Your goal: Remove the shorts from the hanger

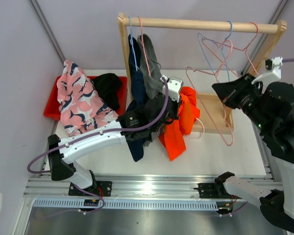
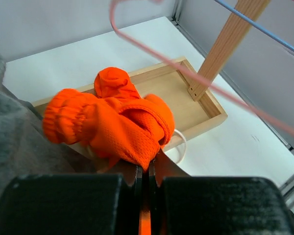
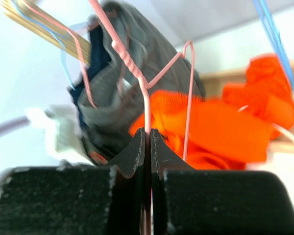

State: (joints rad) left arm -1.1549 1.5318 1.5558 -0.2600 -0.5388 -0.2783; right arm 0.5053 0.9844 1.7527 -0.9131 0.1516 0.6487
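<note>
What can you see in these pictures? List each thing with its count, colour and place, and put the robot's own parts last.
rack: one, pale wood, back of the table
tray: one, pale wood, at the rack's foot
hangers: several, pink and blue wire, on the rack's rail; exact count unclear
navy shorts: one, hung at the rail's left end
grey shorts: one, hung beside the navy pair
orange shorts: one, bunched over the tray
pink patterned shorts: one, pink with navy, draped over the bin
black shorts: one, in the bin
bin: one, red, table's far left
table: one, white
left gripper: black, shut on the orange shorts
right gripper: black, shut on a pink hanger
</note>
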